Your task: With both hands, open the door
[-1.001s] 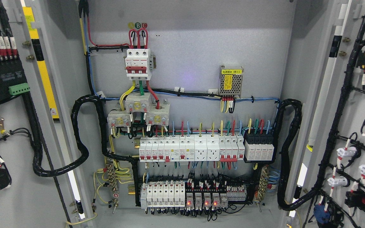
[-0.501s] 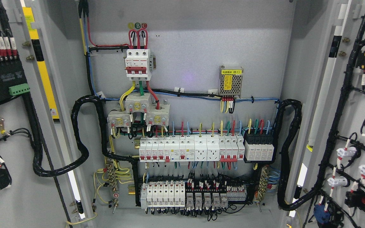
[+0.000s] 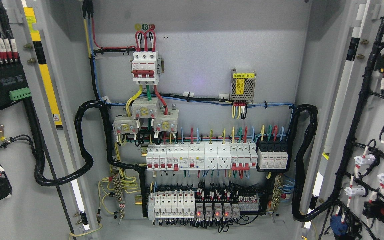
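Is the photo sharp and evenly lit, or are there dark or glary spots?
Head view: sharp throughout; back panel evenly lit, shadowed along its top corners; a faint purplish glare spot left of the power supply; bright strips show beside both doors.

The left door [image 3: 8, 140] runs off the left edge of the frame, and the right door [image 3: 378, 133] runs off the right edge. The writing on the yellow label [image 3: 244, 75] is too small to read.

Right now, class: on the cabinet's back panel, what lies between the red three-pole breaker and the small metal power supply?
Head view: grey panel with black and blue cables running across it lies between the breaker and the power supply.
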Controlling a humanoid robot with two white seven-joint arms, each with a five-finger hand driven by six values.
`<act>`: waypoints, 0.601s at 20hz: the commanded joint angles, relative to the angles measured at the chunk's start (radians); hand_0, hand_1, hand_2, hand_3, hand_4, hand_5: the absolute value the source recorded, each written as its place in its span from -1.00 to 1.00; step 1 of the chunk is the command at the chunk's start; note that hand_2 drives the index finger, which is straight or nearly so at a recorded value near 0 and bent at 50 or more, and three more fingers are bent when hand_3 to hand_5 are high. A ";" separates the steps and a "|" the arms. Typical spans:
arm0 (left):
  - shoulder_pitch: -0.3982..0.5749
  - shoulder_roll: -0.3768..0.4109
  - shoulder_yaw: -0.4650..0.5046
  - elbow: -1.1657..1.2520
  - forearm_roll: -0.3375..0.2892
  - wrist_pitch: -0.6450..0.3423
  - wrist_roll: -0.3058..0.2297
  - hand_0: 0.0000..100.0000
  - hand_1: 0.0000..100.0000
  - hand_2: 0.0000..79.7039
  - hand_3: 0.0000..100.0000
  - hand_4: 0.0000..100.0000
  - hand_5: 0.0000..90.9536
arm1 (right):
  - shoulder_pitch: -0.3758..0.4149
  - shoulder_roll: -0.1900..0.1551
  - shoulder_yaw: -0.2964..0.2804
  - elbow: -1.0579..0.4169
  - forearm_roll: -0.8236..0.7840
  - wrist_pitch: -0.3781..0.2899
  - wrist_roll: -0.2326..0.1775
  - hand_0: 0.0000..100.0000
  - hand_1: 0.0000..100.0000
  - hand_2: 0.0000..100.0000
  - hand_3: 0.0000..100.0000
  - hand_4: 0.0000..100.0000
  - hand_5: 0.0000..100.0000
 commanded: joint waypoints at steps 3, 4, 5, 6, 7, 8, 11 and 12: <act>-0.036 -0.106 -0.060 0.634 -0.020 0.018 0.039 -0.76 0.11 -1.00 -1.00 -1.00 -1.00 | -0.015 0.107 0.026 0.481 0.043 0.166 -0.135 -1.00 0.00 -0.92 -1.00 -1.00 -1.00; -0.036 -0.106 -0.060 0.649 -0.037 0.020 0.103 -0.76 0.11 -1.00 -1.00 -1.00 -1.00 | -0.015 0.115 0.025 0.478 0.044 0.206 -0.137 -1.00 0.00 -0.92 -1.00 -1.00 -1.00; -0.036 -0.106 -0.060 0.660 -0.058 0.017 0.175 -0.76 0.11 -1.00 -1.00 -1.00 -1.00 | -0.023 0.123 0.022 0.478 0.044 0.252 -0.138 -1.00 0.00 -0.92 -1.00 -1.00 -1.00; -0.036 -0.106 -0.062 0.663 -0.083 0.014 0.229 -0.76 0.11 -1.00 -1.00 -1.00 -1.00 | -0.036 0.130 0.025 0.475 0.046 0.277 -0.141 -1.00 0.00 -0.92 -1.00 -1.00 -1.00; -0.034 -0.107 -0.060 0.663 -0.111 0.017 0.260 -0.76 0.11 -1.00 -1.00 -1.00 -1.00 | -0.056 0.144 0.028 0.475 0.047 0.297 -0.143 -1.00 0.00 -0.92 -1.00 -1.00 -1.00; -0.036 -0.109 -0.060 0.663 -0.129 0.023 0.263 -0.76 0.11 -1.00 -1.00 -1.00 -1.00 | -0.067 0.147 0.031 0.474 0.047 0.327 -0.143 -1.00 0.00 -0.92 -1.00 -1.00 -1.00; -0.048 -0.104 -0.062 0.658 -0.135 0.084 0.263 -0.76 0.11 -1.00 -1.00 -1.00 -1.00 | -0.087 0.149 0.034 0.454 0.049 0.424 -0.144 -1.00 0.00 -0.92 -1.00 -1.00 -1.00; -0.053 -0.098 -0.062 0.660 -0.135 0.104 0.263 -0.76 0.11 -1.00 -1.00 -1.00 -1.00 | -0.093 0.149 0.036 0.454 0.049 0.433 -0.144 -1.00 0.00 -0.92 -1.00 -1.00 -1.00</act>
